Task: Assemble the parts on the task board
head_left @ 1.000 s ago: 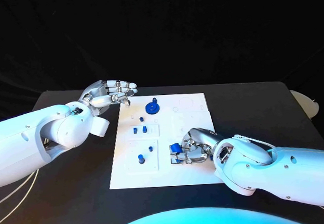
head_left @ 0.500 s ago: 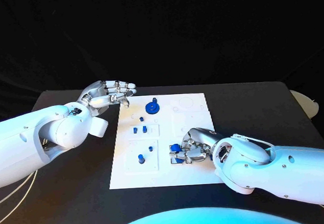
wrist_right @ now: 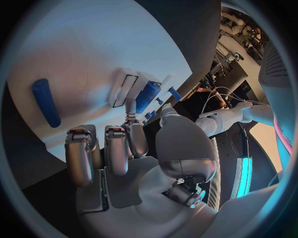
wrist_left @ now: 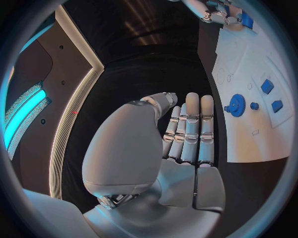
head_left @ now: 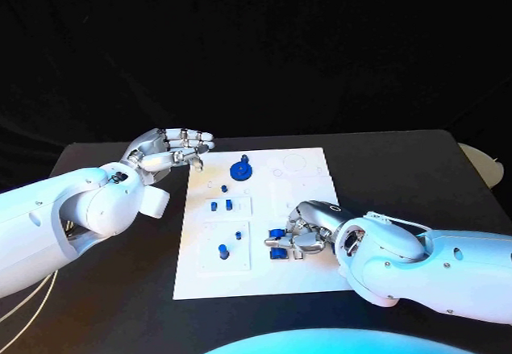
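Observation:
The white task board (head_left: 283,193) lies mid-table. On it a blue gear (head_left: 240,171) stands at the far side, with small blue pegs (head_left: 220,204) nearer. My right hand (head_left: 306,232) is over the board's near right part and pinches a blue cylinder (wrist_right: 148,95) that stands among white blocks, between thumb and a fingertip (wrist_right: 129,106). Another blue peg (wrist_right: 46,101) lies loose on the board (wrist_right: 81,49) beside it. My left hand (head_left: 170,150) hovers off the board's far left corner, fingers together and curled, holding nothing. In the left wrist view its fingers (wrist_left: 188,131) point along the board (wrist_left: 248,139) near the gear (wrist_left: 236,103).
The black table (head_left: 419,175) runs bare to the right of the board. A pale round object (head_left: 489,163) sits at the table's right edge. Cables (head_left: 8,313) hang off its left side under my left arm.
My right hand's fingers have shifted a little to the left around the blue cylinder. The left hand has stayed where it was.

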Robot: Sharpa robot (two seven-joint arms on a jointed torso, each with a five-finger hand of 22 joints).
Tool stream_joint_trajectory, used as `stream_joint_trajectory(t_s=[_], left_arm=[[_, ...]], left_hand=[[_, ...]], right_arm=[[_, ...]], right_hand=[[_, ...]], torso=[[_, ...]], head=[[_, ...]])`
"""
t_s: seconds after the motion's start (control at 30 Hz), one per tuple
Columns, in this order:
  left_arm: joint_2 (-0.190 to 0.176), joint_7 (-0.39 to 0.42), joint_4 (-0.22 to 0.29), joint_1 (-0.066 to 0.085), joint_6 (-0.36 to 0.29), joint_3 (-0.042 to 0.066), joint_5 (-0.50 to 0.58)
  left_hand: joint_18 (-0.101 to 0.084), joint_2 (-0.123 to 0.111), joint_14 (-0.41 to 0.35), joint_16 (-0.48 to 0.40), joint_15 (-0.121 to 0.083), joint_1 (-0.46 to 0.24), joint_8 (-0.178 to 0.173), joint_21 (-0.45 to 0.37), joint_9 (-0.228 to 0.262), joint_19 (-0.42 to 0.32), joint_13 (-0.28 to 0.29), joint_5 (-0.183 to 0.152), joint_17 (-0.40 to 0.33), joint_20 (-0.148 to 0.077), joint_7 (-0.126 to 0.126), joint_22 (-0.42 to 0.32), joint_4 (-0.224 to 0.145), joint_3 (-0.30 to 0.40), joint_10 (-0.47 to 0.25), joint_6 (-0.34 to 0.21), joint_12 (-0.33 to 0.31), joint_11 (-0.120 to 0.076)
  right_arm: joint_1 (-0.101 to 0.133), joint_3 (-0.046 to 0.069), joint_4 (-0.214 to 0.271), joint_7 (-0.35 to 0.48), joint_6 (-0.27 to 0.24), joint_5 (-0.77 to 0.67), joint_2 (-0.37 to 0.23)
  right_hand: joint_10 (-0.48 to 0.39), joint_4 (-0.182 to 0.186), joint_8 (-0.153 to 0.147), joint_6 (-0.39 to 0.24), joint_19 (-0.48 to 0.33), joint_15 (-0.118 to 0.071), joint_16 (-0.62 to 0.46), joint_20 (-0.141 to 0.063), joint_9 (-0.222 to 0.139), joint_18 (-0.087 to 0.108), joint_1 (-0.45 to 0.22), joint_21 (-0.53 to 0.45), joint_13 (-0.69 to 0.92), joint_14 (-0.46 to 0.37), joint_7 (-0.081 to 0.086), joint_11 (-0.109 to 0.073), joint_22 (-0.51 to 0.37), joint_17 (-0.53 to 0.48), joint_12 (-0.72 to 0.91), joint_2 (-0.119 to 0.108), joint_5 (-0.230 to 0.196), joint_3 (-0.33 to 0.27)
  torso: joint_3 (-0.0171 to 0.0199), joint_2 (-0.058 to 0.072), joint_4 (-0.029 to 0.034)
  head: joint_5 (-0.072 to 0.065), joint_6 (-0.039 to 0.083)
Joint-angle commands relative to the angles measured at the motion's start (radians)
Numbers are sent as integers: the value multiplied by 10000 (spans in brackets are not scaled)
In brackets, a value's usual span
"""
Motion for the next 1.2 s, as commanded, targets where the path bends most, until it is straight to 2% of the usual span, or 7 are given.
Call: stream_joint_trajectory(t_s=[0.03, 0.23, 0.5, 0.6, 0.77, 0.87, 1.2], left_arm=[[5, 31, 35, 12, 156, 7, 48], [-7, 24, 35, 12, 156, 7, 48], [-15, 30, 21, 11, 155, 7, 48], [-7, 34, 9, 10, 153, 6, 48], [21, 39, -10, 9, 169, 2, 48], [33, 37, -19, 8, 178, -7, 48], [37, 69, -25, 4, 179, -34, 48]], left_hand=[[148, 15, -59, -44, 4, -85, 53, 33, -13, -64, -11, 17, -11, 37, 255, 10, -57, -22, -88, -81, 56, 9], [148, 15, -59, -44, 4, -85, 53, 33, -13, -64, -11, 17, -11, 37, 255, 10, -57, -22, -88, -81, 56, 9], [150, 21, -58, -43, 4, -89, 55, 39, -13, -58, -12, 17, -14, 37, 255, 12, -63, -17, -94, -84, 61, 9], [150, 21, -58, -43, 4, -89, 55, 39, -13, -58, -12, 17, -14, 37, 255, 12, -63, -17, -94, -84, 61, 9], [151, 21, -59, -44, 3, -87, 57, 42, -14, -56, -12, 18, -15, 37, 255, 14, -71, -14, -95, -85, 64, 8], [151, 21, -59, -44, 3, -87, 57, 42, -14, -56, -12, 18, -15, 37, 255, 14, -71, -14, -95, -85, 64, 8], [151, 21, -59, -44, 3, -87, 57, 42, -14, -56, -12, 18, -15, 37, 255, 14, -71, -14, -95, -85, 64, 8]], right_arm=[[-10, 0, 67, 29, -252, -413, -1], [-15, 0, 348, 201, -466, -509, -206], [-2, 4, 694, 497, -573, -454, -699], [20, 5, 790, 630, -436, -388, -848], [34, 2, 840, 756, -99, -300, -918], [34, 0, 835, 715, -44, -325, -971], [37, -1, 874, 503, -671, -654, -1825]], right_hand=[[-63, -2, 54, -61, 992, -9, 46, -4, 6, -113, -83, -41, 538, 875, 4, 15, 2595, 1640, -41, -8, -57, -63], [15, -28, 146, -67, 1029, -11, 69, 2, 16, -133, 350, 52, 635, 887, -9, 6, 2623, 1702, 38, 316, 408, -241], [84, -69, 185, -144, 1045, -37, 82, -20, -43, -143, 2285, 93, 753, 893, -35, -19, 2634, 1736, 116, 432, 1325, -252], [101, -111, 177, -144, 1045, -41, 88, -25, -76, -143, 2765, 95, 785, 896, -42, -25, 2635, 1752, 139, 348, 1326, -285], [181, -101, 169, -58, 1045, -60, 100, -40, -167, -143, 3811, 95, 904, 901, -67, -51, 2635, 1787, 254, 286, 643, -279], [237, -102, 178, -4, 1045, -77, 108, -52, -197, -143, 4113, 95, 982, 906, -97, -76, 2635, 1810, 340, 323, 561, -222], [128, -31, 66, -76, 1044, -52, 101, -46, -308, -142, 3935, 92, 839, 901, -34, -33, 2634, 1794, 138, 480, 888, -292]], torso=[[1, 6, 10], [6, 13, 24], [2, 1, 13], [0, 4, 16], [8, 10, 44], [3, 13, 53], [-17, 23, 68]], head=[[-3, 3], [-8, 7], [-14, 29], [-10, 56], [-35, 67], [-63, 89], [-234, 163]])
